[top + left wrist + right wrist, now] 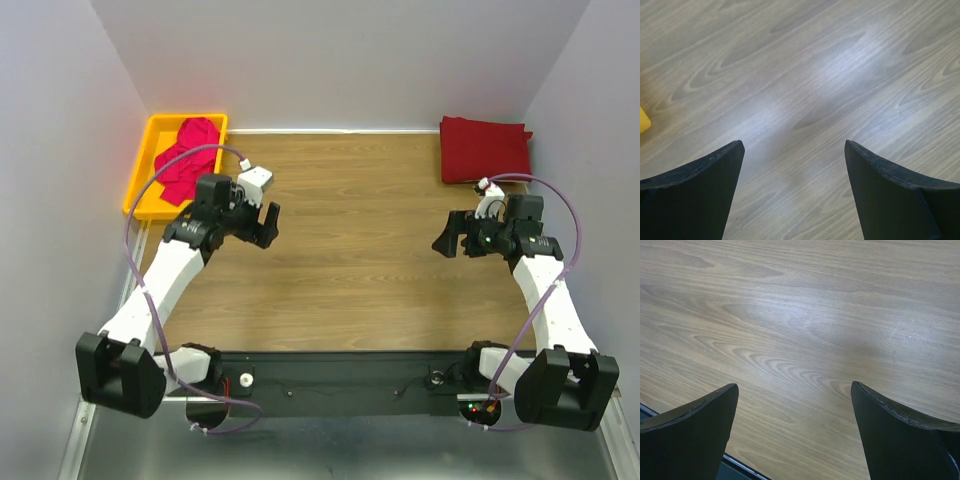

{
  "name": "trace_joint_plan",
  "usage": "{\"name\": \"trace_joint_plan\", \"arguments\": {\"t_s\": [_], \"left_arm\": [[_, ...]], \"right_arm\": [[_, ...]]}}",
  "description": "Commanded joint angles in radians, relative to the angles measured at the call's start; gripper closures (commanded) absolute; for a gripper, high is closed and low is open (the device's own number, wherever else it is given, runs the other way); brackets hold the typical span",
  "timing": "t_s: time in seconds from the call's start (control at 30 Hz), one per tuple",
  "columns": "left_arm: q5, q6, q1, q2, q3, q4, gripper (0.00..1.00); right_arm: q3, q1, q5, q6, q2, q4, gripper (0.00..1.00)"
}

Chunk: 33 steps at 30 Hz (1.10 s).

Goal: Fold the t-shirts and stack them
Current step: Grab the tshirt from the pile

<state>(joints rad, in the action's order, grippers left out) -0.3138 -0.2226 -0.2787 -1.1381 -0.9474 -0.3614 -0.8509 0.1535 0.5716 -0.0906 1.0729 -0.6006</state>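
Observation:
A bright magenta-pink t-shirt (186,157) lies crumpled in the yellow tray (146,160) at the back left. A darker crimson t-shirt (484,149) lies folded flat on the table at the back right. My left gripper (262,226) is open and empty, just right of the tray, above bare wood; the left wrist view shows its two fingers (695,195) wide apart over the table. My right gripper (452,236) is open and empty, in front of the crimson shirt; its fingers (905,440) are also wide apart over bare wood.
A corner of the yellow tray shows at the left edge of the left wrist view (643,120). White walls close in the wooden table (350,240) at back and sides. The table's near edge (740,465) shows under the right gripper.

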Motion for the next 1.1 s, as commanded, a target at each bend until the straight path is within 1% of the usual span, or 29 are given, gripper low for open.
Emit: {"name": "trace_joint_plan", "arguments": {"t_s": [0.0,0.03,0.1,0.13,0.2,0.23,0.27,0.3,0.33,0.37,0.4,0.43,0.47,0.53,0.57,0.6,0.63,0.67,0.73,0.8,0.9,1.07], "left_arm": [[-0.068,-0.006,0.033,-0.087,-0.200,-0.056,0.06],[-0.085,-0.004,0.047,-0.144,-0.288,-0.071,0.06],[-0.100,-0.003,0.100,-0.202,-0.382,-0.106,0.06],[-0.106,-0.009,0.122,-0.265,-0.475,-0.126,0.06],[-0.091,-0.015,0.159,-0.333,-0.574,-0.149,0.06],[-0.090,-0.032,0.200,-0.369,-0.627,-0.163,0.06],[-0.085,-0.038,0.219,-0.438,-0.718,-0.174,0.06],[-0.061,-0.041,0.260,-0.474,-0.763,-0.186,0.06],[-0.051,-0.046,0.260,-0.507,-0.804,-0.191,0.06],[-0.042,-0.049,0.313,-0.575,-0.882,-0.195,0.06],[-0.035,-0.046,0.337,-0.612,-0.921,-0.198,0.06],[-0.027,-0.044,0.355,-0.687,-0.960,-0.205,0.06],[-0.018,-0.046,0.399,-0.725,-1.046,-0.214,0.06],[0.001,-0.052,0.436,-0.800,-1.126,-0.243,0.07],[0.008,-0.054,0.466,-0.874,-1.195,-0.258,0.07],[0.001,-0.067,0.479,-0.909,-1.229,-0.267,0.07],[-0.014,-0.079,0.490,-0.981,-1.258,-0.278,0.07],[-0.019,-0.090,0.504,-1.011,-1.312,-0.289,0.07],[-0.010,-0.106,0.512,-1.087,-1.344,-0.278,0.06],[0.005,-0.112,0.515,-1.124,-1.349,-0.240,0.06],[-0.031,-0.113,0.518,-1.189,-1.344,-0.191,0.02],[-0.038,-0.074,0.518,-1.307,-1.357,-0.111,0.01]], "right_arm": [[0.006,-0.003,-0.013,0.020,0.002,0.053,0.00],[0.012,-0.003,-0.013,0.020,0.007,0.056,0.00],[0.016,-0.003,-0.013,0.025,0.013,0.061,0.00],[0.016,-0.003,-0.015,0.023,0.013,0.061,0.00],[0.016,-0.003,-0.015,0.025,0.016,0.062,0.00],[0.016,-0.003,-0.013,0.026,0.018,0.064,0.00],[0.016,-0.003,-0.013,0.026,0.019,0.064,0.00],[0.016,-0.003,-0.016,0.029,0.022,0.064,0.00],[0.016,-0.003,-0.019,0.029,0.024,0.062,0.00],[0.018,-0.003,-0.021,0.028,0.025,0.064,0.00],[0.022,-0.003,-0.025,0.026,0.027,0.067,0.00],[0.027,-0.003,-0.027,0.026,0.028,0.067,0.00],[0.026,-0.003,-0.029,0.028,0.032,0.068,0.00],[0.024,-0.003,-0.027,0.031,0.045,0.070,0.00],[0.024,-0.003,-0.026,0.032,0.050,0.070,0.00],[0.023,-0.003,-0.024,0.032,0.056,0.071,0.00],[0.021,-0.003,-0.024,0.034,0.061,0.071,0.00],[0.021,-0.003,-0.024,0.037,0.071,0.071,0.00],[0.016,-0.003,-0.026,0.038,0.081,0.073,0.00],[0.016,-0.003,-0.026,0.038,0.091,0.073,0.00],[0.015,-0.003,-0.029,0.038,0.104,0.071,0.00],[0.007,-0.003,-0.041,0.046,0.122,0.068,0.00]]}}
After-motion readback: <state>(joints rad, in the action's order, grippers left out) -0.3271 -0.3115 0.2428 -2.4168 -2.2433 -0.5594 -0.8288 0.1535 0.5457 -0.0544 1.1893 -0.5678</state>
